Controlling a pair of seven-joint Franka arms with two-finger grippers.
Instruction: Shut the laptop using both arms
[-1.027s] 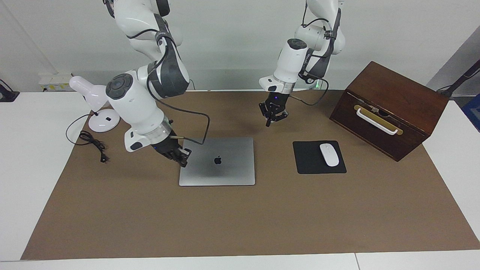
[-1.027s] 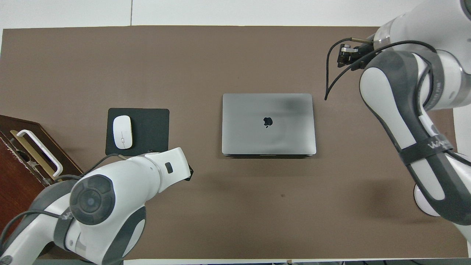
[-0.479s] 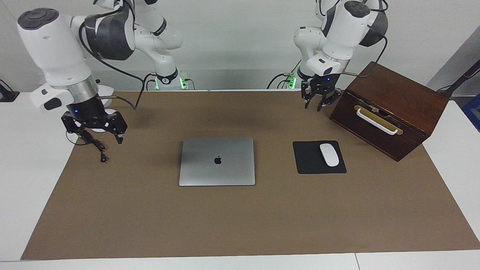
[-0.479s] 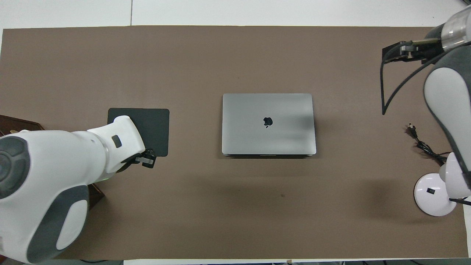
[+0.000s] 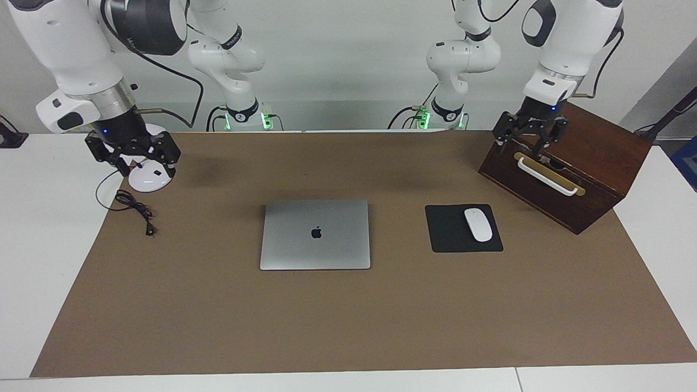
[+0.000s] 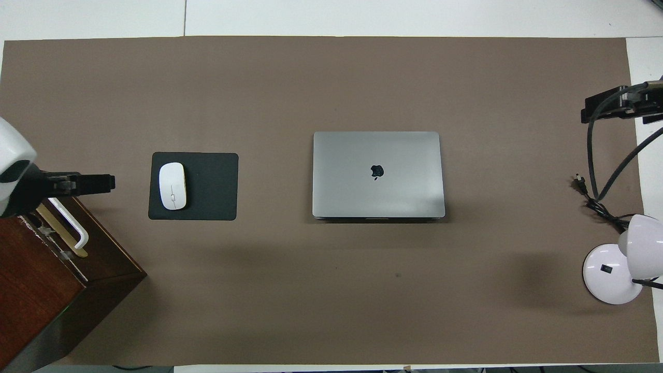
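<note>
The silver-grey laptop (image 5: 315, 234) lies shut and flat on the brown mat, its dark apple logo facing up; it also shows in the overhead view (image 6: 378, 174). Its keyboard and trackpad are hidden under the lid. My right gripper (image 5: 146, 170) hangs open and empty in the air off to the side of the white lamp base, well away from the laptop; it sits at the edge of the overhead view (image 6: 614, 103). My left gripper (image 5: 531, 144) hangs open and empty over the wooden box's handle; in the overhead view (image 6: 85, 184) it is at the other edge.
A black mouse pad (image 5: 452, 242) with a white mouse (image 5: 478, 224) lies beside the laptop toward the left arm's end. A dark wooden box (image 5: 577, 136) with a white handle stands at that end. A white desk lamp (image 5: 150, 178) and its black cable (image 5: 133, 209) are at the right arm's end.
Both grippers have drawn away from the laptop, up and out toward their own ends of the table. The laptop has stayed shut and has not moved.
</note>
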